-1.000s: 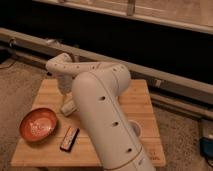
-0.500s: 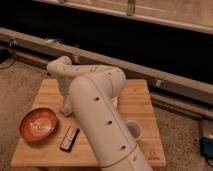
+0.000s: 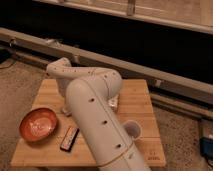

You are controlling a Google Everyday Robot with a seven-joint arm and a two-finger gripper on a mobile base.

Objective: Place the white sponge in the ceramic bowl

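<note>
The counter [image 3: 137, 97] fills the lower middle of the frame. On it, the ceramic bowl [image 3: 39, 124] sits at lower left, with a flat remote-like object [image 3: 69, 138] just to its right. The arm [image 3: 95, 120] crosses from bottom centre towards upper left. The gripper [image 3: 65, 108] hangs just above and right of the bowl. Right of the arm stands a cup [image 3: 132, 129], and the white sponge [image 3: 114, 103] lies above it.

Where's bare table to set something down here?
Bare: back-right corner of the table, behind the white cup; front strip before the ceramic bowl. Crowded: the gripper sits just behind bowl and dark remote; arm covers the middle.
</note>
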